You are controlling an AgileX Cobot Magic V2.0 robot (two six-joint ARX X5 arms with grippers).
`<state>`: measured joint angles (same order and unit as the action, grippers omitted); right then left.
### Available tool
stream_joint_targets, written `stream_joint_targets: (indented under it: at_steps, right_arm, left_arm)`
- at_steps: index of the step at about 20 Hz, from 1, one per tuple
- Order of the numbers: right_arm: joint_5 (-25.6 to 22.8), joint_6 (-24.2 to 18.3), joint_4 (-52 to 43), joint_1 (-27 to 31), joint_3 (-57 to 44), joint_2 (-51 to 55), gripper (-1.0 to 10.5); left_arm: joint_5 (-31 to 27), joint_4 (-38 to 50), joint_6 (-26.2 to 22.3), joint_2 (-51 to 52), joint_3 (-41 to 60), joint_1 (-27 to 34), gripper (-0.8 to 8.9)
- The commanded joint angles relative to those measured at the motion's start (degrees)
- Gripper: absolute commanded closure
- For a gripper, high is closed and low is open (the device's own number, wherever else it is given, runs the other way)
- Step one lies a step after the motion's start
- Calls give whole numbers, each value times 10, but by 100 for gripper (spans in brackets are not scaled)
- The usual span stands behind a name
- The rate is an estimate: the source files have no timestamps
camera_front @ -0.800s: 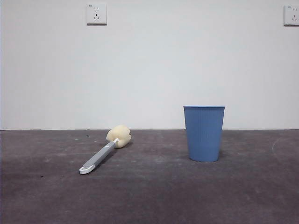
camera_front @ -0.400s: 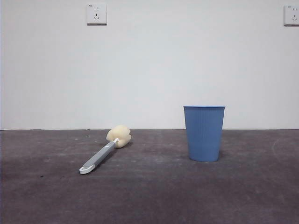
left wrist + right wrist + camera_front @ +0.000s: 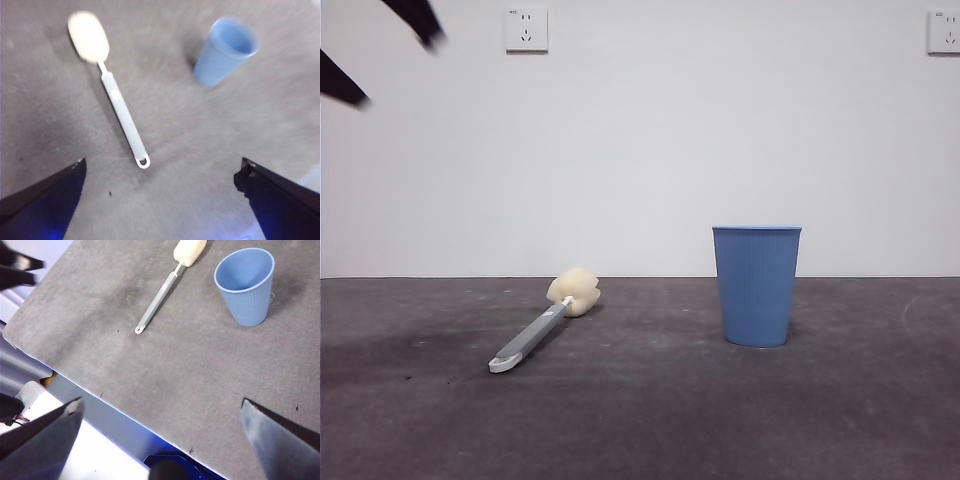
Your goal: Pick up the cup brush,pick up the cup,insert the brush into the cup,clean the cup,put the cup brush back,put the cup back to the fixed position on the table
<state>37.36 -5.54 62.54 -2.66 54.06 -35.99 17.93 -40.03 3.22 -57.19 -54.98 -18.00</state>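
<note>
The cup brush (image 3: 542, 325) lies flat on the table (image 3: 650, 420), left of centre, its cream sponge head to the back and its white looped tip to the front. The blue cup (image 3: 756, 285) stands upright to its right. My left gripper (image 3: 395, 68) shows as two black jaws at the upper left corner, high above the brush and open. In the left wrist view the left gripper (image 3: 162, 169) hangs open over the cup brush (image 3: 120, 107), with the cup (image 3: 225, 52) beyond. The right gripper (image 3: 161, 402) is open and empty, high over the table's near edge, far from the cup (image 3: 246, 287) and the brush (image 3: 162, 292).
Two wall sockets (image 3: 526, 30) sit on the white wall behind the table. The table's edge (image 3: 75, 385) drops off to a pale floor in the right wrist view. The left arm's jaws (image 3: 17, 267) show blurred at that view's corner.
The left gripper's black jaws have come into the front view at the upper left corner. Brush and cup have stayed in place.
</note>
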Motion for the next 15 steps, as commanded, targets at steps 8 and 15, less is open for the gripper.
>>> stream_joint_targets:
  at_steps: [8,15]
  right_arm:
    - [0,5,-3,-1,1,0,362]
    - [0,6,-3,-1,1,0,362]
  left_arm:
    - [-209,128,78,-285,-54,-133,248]
    - [-223,169,106,-402,-62,-135,249]
